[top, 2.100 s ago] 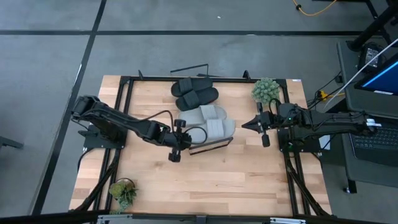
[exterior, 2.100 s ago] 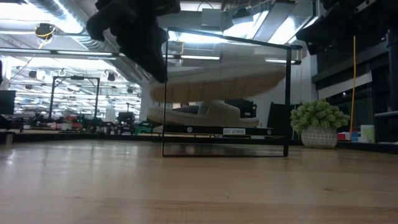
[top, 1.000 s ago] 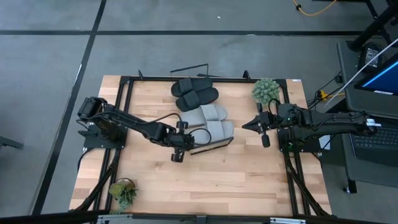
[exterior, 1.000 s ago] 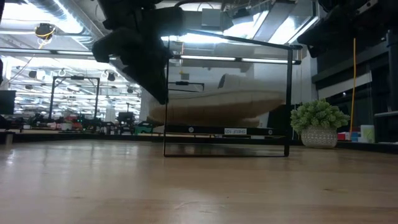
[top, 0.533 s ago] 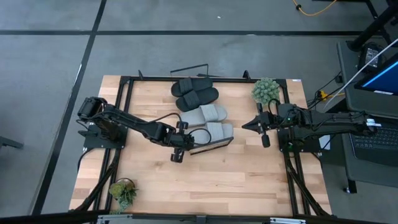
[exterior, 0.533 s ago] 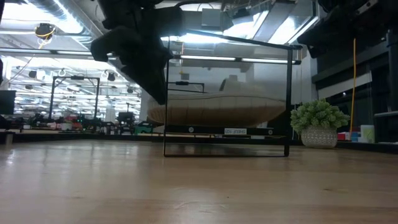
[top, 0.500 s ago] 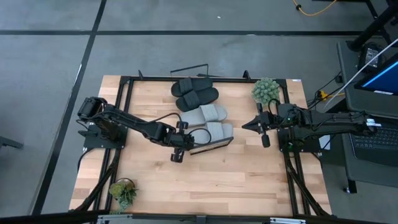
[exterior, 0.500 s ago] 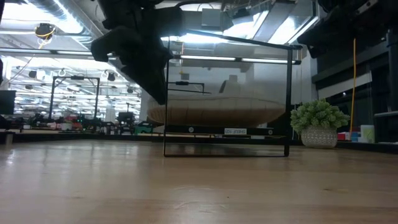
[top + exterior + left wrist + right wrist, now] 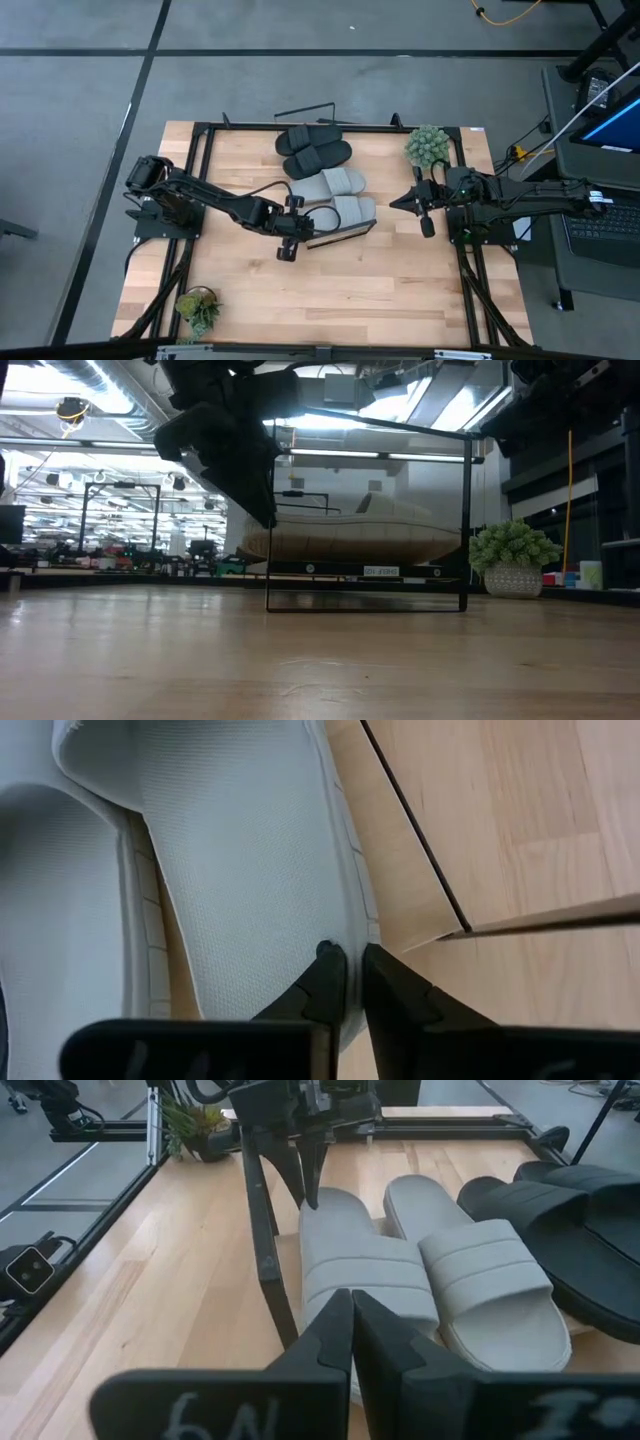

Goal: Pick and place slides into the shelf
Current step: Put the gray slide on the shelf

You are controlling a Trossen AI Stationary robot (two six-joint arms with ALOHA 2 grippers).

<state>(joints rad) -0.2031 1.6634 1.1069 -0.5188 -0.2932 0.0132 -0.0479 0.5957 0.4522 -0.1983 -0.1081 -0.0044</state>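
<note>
My left gripper [image 9: 297, 228] sits at the heel end of the near grey slide [image 9: 345, 212], right at the shelf's [image 9: 340, 236] front edge. Through the left wrist view its fingertips [image 9: 330, 972] are almost together, only a thin slit between them, with the heel rim of that grey slide [image 9: 250, 860] at the tips. I cannot tell whether they are pinching the rim or merely touching it.

That slide lies on the slanted board straight ahead of the gripper, toe pointing away from it. The second grey slide [image 9: 334, 183] lies just beside it, farther from the gripper, and the two black slides [image 9: 312, 147] lie beyond that, all four in a row on the shelf.

My right gripper [image 9: 404, 201] hangs across the shelf from the left one, fingers pressed together and holding nothing, facing the toes of the grey pair [image 9: 420, 1270]. A potted plant [image 9: 427, 146] stands just beside the right arm.
</note>
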